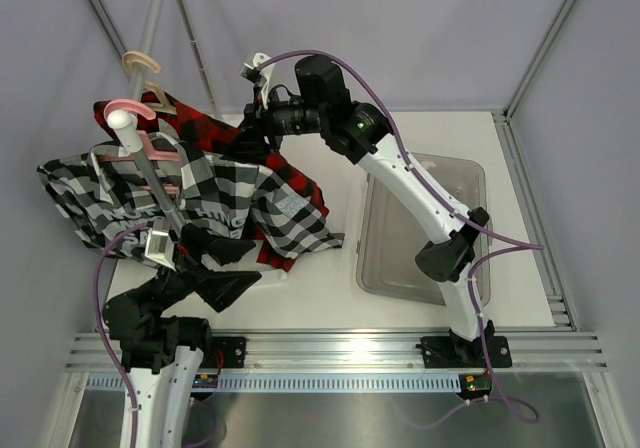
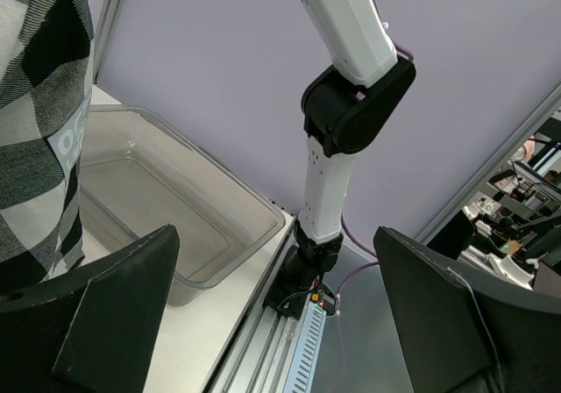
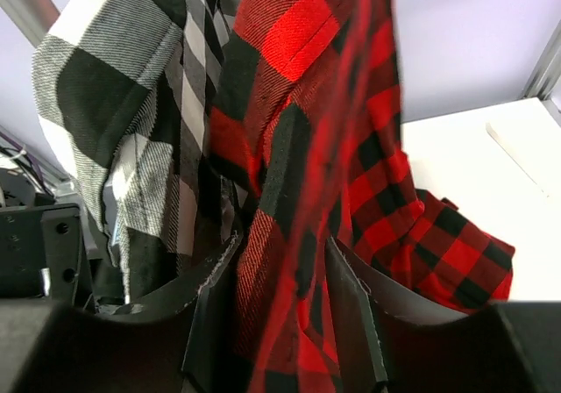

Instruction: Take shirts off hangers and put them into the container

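Here, only the right wrist view showed the red-and-black shirt (image 3: 351, 147) hanging between the jaws of the right gripper (image 3: 280, 261); they pinched it. The left wrist view showed the left gripper (image 2: 276, 244) wide open, holding nothing, facing the container (image 2: 230, 181). Overhead, the black-and-white shirt (image 1: 210, 183) on the pink hanger (image 1: 150, 143) partly covered the red one.

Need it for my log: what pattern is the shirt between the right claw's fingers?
The shirt is red-and-black check, clearest in the right wrist view.
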